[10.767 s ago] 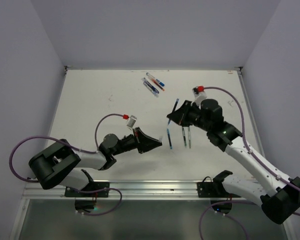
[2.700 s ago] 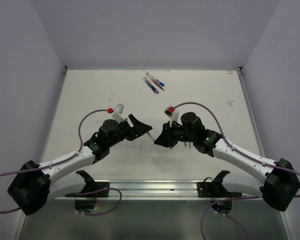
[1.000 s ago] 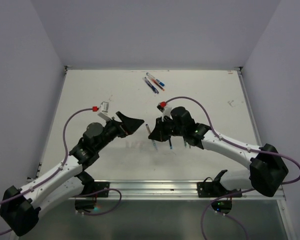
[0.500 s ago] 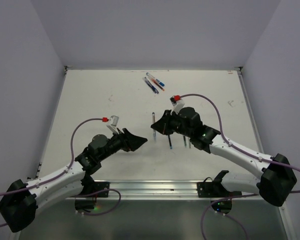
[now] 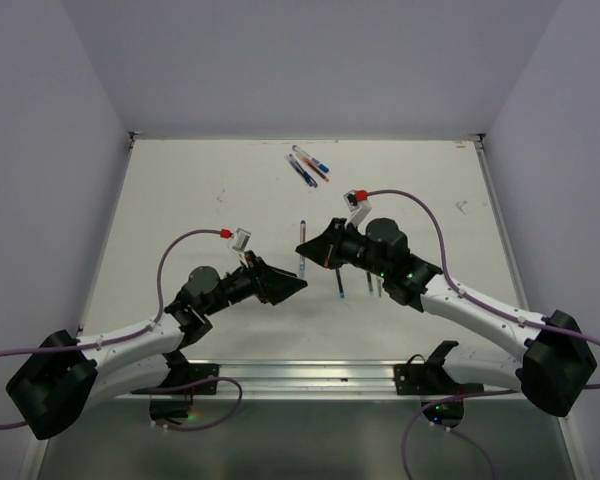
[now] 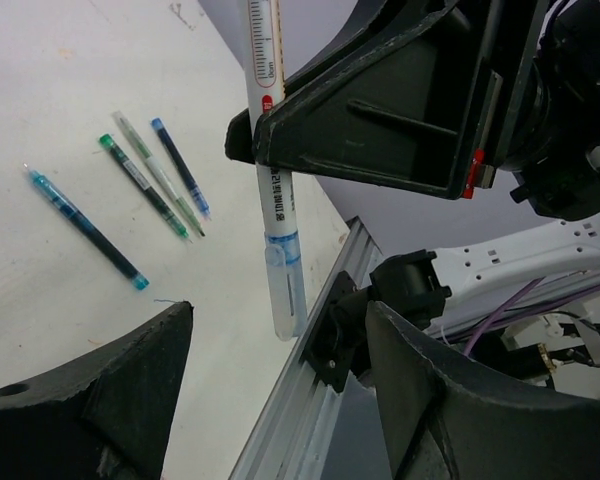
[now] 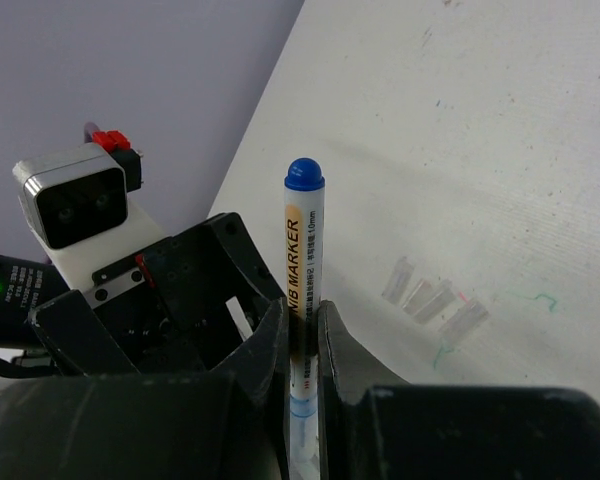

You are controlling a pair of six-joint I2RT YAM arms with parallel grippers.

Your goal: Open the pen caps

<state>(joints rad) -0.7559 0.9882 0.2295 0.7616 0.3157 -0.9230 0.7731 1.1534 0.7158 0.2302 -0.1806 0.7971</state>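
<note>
Okay, right gripper (image 5: 305,250) is pinching a pen (image 5: 303,228) near the centre of the table (image 5: 180,190). Left wrist view shows the pen cap (image 6: 283,290): clear with a blue band, on the pen end that sits between the spread fingers of the left gripper (image 6: 280,314), touching neither. Right wrist view partly hides that cap. It shows the pen's blue back end, plus clear plastic bits (image 7: 430,297) on the table at 3 o'clock. Top view only: three pens (image 5: 307,166) at 12 o'clock, loose pens (image 5: 340,283) at 5 o'clock of the held one.
</note>
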